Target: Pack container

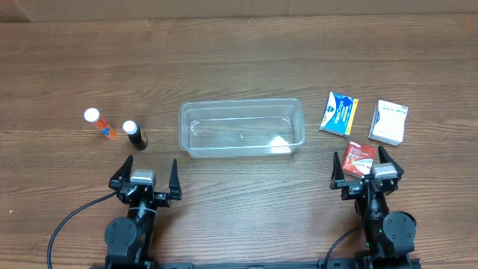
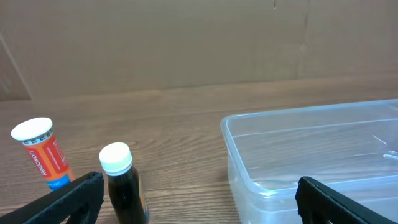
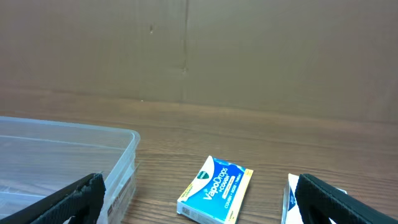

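Wood-grain surface (image 1: 246, 52), brown cardboard wall at the far edge. Container (image 1: 239, 104) sat about mid-surface, between my two hands and a bit toward the far edge from them. It was upright with its open top facing up. Long axis ran left-right, parallel to the near edge, short sides toward the left and right edges.

Progress: zero, as I judged it. The container was empty, nothing packed yet. Five items were all outside it. Toward the left edge stood the orange tube (image 1: 98, 123) and the dark bottle (image 1: 135, 135), both white-capped. Toward the right edge lay the blue box (image 1: 339, 114) and the white box (image 1: 388, 122). The red box (image 1: 357, 163) lay nearest the near edge.

My left hand (image 1: 151, 161) was spread wide, holding nothing, near the container's left end. My right hand (image 1: 361, 153) was spread wide too. From overhead the red box showed between its fingers; I couldn't tell if they touched it. All five left to pick and drop in.
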Robot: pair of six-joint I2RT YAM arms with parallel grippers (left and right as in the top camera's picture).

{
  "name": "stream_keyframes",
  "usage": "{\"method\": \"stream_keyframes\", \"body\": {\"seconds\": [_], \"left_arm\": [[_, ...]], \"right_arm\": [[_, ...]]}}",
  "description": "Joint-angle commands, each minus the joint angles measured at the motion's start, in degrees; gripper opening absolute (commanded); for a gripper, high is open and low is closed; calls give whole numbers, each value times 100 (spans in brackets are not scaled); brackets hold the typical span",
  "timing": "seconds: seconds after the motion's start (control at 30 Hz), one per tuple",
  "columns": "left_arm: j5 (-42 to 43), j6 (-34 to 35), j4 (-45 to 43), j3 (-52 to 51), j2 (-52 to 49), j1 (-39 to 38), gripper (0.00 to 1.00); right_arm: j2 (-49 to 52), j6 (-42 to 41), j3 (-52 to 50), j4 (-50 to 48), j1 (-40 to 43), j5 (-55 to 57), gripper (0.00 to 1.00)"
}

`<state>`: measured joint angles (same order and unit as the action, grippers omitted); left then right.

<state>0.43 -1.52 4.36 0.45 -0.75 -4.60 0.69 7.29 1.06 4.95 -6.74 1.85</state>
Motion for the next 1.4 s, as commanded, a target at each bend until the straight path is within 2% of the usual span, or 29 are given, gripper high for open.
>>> {"method": "stream_keyframes", "body": {"seconds": [0.0,0.57,0.63,0.77,0.87,0.9,1.0,1.1,1.2,1.37], "left_arm": [[48,-90,2,-17,44,-24,100],[48,-90,2,-17,44,-24,100],[-127,-302,-208,-17,44,-22,100],[-79,-297,7,-17,44,-24,100],[-83,-297,2,-17,44,-24,100],[-79,-258,2,-17,44,-24,100],[-24,739,-2,-4,44,-24,100],[50,1193,275,284,44,-24,100],[-57,1185,767,852,-37,-24,100],[-87,1182,1523,2253,-1333,-24,100]], "right_arm": [[-50,2,-61,-39,11,0,100],[-50,2,-61,-39,11,-4,100],[-50,2,-61,-39,11,-4,100],[-50,0,-61,-37,11,-4,100],[-50,-57,-59,-87,11,-522,100],[-50,-428,-57,-109,11,-603,100],[-44,-1281,9,76,11,-522,100],[48,-1504,490,728,11,-225,100],[496,-1506,1285,1333,11,-50,100],[2535,-1502,3156,2503,11,-170,100]]}}
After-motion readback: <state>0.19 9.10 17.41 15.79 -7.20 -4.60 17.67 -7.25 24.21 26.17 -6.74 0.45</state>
